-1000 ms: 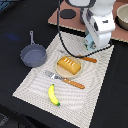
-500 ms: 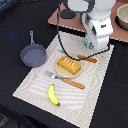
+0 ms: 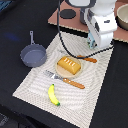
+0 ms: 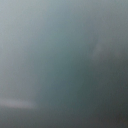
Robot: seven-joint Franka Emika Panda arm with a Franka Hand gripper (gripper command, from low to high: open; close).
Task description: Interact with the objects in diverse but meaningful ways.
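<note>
Your gripper [image 3: 93,46] sits low at the far edge of the striped placemat [image 3: 35,86], tucked under the white arm body, and you can't tell whether the jaws are spread or closed: the arm hides them, and the wrist view is nothing but a grey-blue blur. Just beside it lies the orange-handled knife [image 3: 86,59], and next to that the bread loaf [image 3: 69,65] on its small round plate [image 3: 59,71]. Nearer the camera there's the fork [image 3: 66,80] with the orange handle, then the banana [image 3: 52,95]. The frying pan [image 3: 33,53] rests off the mat on the exterior view's left. Watch out here: with the wrist camera blind, I'd judge a descent could clip the knife or nudge the plate, and the black cable [image 3: 60,30] looping by the arm could drag across the loaf. The mat lies on a dark table [image 3: 107,100]; behind it sits a brown board [image 3: 67,19] with a pale bowl [image 3: 122,16] at its edge.
</note>
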